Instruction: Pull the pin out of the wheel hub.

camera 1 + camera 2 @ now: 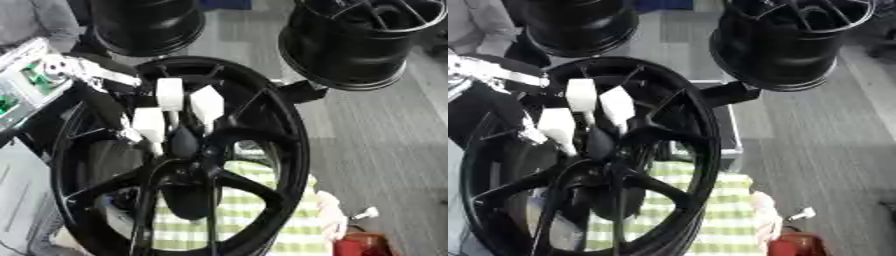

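Wheel hub [262, 150]: lying flat. Your left hand [179, 107] fingers [169, 92] are curling inward at its centre; pin hidden, grasp unclear.

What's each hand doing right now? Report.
Left hand: at the wheel hub, open or shut cannot be told.
Right hand: not in view.

The large black wheel hub [179, 160] fills the lower left, and its spokes leave only narrow gaps to reach through. The left hand [179, 107], its white-tipped fingers at the hub's centre, blocks the 10 o'clock side. Two more black rims stand at 11 o'clock [144, 25] and 1 o'clock [354, 42]. Bare grey floor [385, 150] lies open at 3 o'clock.
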Motion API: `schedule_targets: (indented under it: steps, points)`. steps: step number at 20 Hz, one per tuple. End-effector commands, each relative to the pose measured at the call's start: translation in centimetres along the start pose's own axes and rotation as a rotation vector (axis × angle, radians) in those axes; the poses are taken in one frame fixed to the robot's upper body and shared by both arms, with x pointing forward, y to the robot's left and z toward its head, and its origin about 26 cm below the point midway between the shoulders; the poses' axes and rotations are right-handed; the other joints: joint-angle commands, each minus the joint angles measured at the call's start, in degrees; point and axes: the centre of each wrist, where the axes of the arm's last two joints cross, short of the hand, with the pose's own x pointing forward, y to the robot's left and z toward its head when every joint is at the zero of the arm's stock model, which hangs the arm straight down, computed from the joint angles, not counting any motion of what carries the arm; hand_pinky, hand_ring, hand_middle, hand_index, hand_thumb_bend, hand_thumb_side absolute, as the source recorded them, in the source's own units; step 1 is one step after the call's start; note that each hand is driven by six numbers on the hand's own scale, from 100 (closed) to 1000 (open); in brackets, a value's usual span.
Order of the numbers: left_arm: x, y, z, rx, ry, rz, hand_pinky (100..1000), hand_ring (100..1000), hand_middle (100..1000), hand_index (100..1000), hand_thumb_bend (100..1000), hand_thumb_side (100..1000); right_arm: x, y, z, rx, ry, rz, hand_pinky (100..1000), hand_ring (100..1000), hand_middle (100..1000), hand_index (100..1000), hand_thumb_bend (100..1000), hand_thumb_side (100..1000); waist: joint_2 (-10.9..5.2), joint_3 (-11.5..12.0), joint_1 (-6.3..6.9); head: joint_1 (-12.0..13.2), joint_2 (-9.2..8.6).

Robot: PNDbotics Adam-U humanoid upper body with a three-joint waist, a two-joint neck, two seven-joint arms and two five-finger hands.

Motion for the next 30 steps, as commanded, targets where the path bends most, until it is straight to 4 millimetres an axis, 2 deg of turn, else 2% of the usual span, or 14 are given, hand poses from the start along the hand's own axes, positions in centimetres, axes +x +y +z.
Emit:
schedule_targets:
  steps: [1, 8, 16, 23, 27, 28, 29, 30]
  points:
    - [0.0, 0.6, 1.4, 0.025, 0.042, -0.025, 755, 734, 681, 774, 558, 392, 0.5, -0.9, -0.6, -0.024, -0.02, 0.011, 823, 796, 756, 796, 100, 660, -1.04, 0.0, -0.15, -0.4, 0.27]
    - [1.3, 0.6, 2.1, 0.052, 0.068, -0.082, 743, 722, 665, 763, 501, 389, 0.3, -0.9, -0.6, -0.021, -0.012, 0.013, 822, 796, 755, 795, 100, 660, -1.04, 0.1, -0.14, -0.8, 0.27]
    - [2.6, 0.4, 2.9, 0.113, 0.143, -0.2, 719, 696, 634, 749, 424, 327, 0.0, -0.9, -0.6, -0.025, -0.002, 0.01, 821, 796, 755, 794, 100, 661, -1.1, 0.1, -0.11, -0.6, 0.27]
    - [3.2, 0.4, 2.4, 0.109, 0.131, -0.199, 708, 682, 621, 742, 422, 335, 0.0, -0.8, -0.6, -0.025, -0.001, 0.006, 820, 796, 754, 794, 100, 661, -1.09, 0.0, -0.03, -0.6, 0.27]
    - [3.5, 0.5, 2.4, 0.113, 0.127, -0.188, 696, 654, 594, 714, 349, 302, -0.1, -0.8, -0.6, -0.026, 0.002, 0.006, 820, 796, 754, 793, 100, 662, -1.08, -0.1, 0.05, -0.6, 0.27]
    - [3.6, 0.6, 2.5, 0.117, 0.126, -0.186, 684, 629, 568, 694, 288, 266, -0.1, -0.8, -0.6, -0.026, 0.003, 0.006, 820, 796, 754, 793, 100, 662, -1.09, -0.1, 0.07, -0.6, 0.27]
    - [3.7, 0.7, 2.6, 0.121, 0.125, -0.183, 683, 627, 565, 692, 282, 262, -0.1, -0.8, -0.6, -0.026, 0.005, 0.007, 820, 796, 754, 793, 100, 662, -1.09, -0.1, 0.08, -0.6, 0.27]
    - [3.8, 0.7, 2.6, 0.124, 0.125, -0.18, 678, 614, 544, 676, 237, 235, -0.2, -0.8, -0.6, -0.027, 0.005, 0.007, 820, 796, 754, 793, 100, 662, -1.1, 0.0, 0.1, -0.6, 0.27]
